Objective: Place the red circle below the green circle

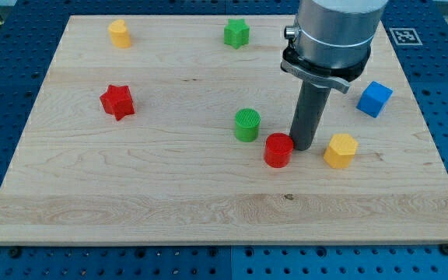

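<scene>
The red circle (278,150) is a short red cylinder on the wooden board, just below and to the right of the green circle (246,124). The two stand a small gap apart. My tip (302,147) is at the red circle's right edge, touching it or nearly so, and between it and a yellow hexagon block (341,150). The dark rod rises from there to the grey arm at the view's top.
A red star (117,101) lies at the left, a yellow block (119,33) at the top left, a green star (237,33) at the top middle, a blue cube (374,99) at the right. The board's edge (224,238) runs along the bottom.
</scene>
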### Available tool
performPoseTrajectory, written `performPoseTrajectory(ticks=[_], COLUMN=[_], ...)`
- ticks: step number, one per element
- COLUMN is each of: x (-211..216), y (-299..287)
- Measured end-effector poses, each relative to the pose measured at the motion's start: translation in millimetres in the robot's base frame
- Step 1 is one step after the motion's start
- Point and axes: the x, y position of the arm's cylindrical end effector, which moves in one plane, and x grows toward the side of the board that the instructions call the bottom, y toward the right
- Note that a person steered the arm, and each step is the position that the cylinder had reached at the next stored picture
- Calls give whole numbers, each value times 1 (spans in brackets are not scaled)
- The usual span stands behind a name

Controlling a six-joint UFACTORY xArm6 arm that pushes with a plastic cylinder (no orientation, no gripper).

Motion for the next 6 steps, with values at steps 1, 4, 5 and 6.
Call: performPoseTrajectory(ticks=[1, 4, 5, 6], x=[0, 13, 17, 17], y=[0, 0, 0, 0])
